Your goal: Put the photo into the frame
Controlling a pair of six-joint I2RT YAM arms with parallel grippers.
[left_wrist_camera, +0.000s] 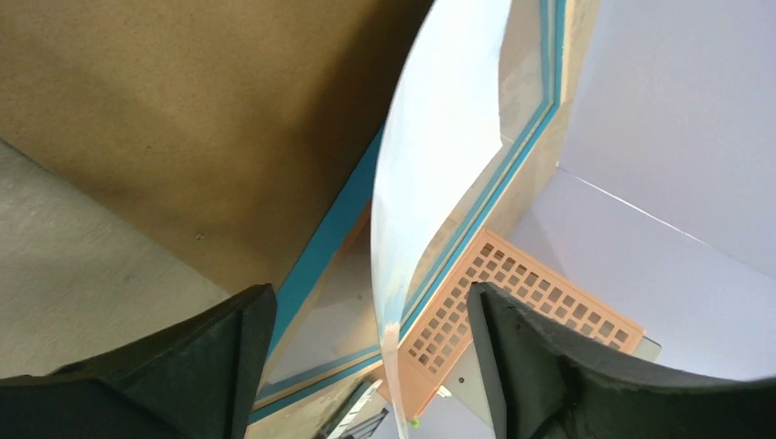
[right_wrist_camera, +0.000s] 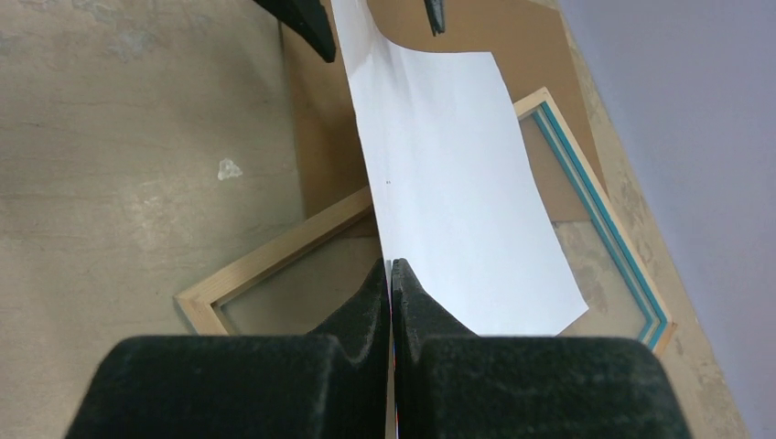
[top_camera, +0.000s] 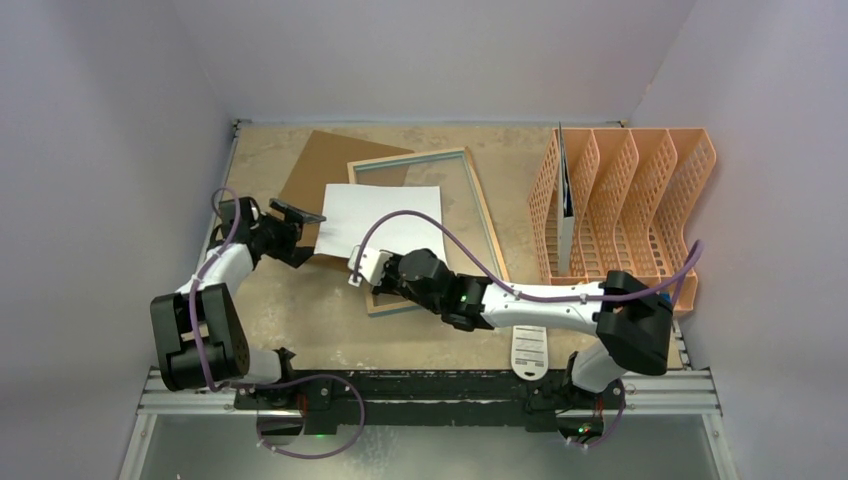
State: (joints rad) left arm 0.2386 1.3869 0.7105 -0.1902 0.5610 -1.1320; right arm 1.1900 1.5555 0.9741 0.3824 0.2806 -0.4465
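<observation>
The frame (top_camera: pixel 481 205) lies in the table's middle, light wood back up, its blue edge showing in the left wrist view (left_wrist_camera: pixel 322 245). The photo (top_camera: pixel 385 215) lies over it, white back up and curved. My right gripper (top_camera: pixel 362 268) is shut on the photo's near left edge, seen as fingers pressed together on the paper in the right wrist view (right_wrist_camera: pixel 391 271). My left gripper (top_camera: pixel 308 232) is open at the photo's far left edge. In the left wrist view (left_wrist_camera: pixel 371 306) the raised paper edge (left_wrist_camera: pixel 430 146) stands between the fingers, touching neither.
The plain brown backing board (top_camera: pixel 322 165) lies at the back left, partly under the frame. An orange file organizer (top_camera: pixel 640 200) with a grey folder stands at the right. A white label card (top_camera: pixel 529 350) lies near the right arm's base.
</observation>
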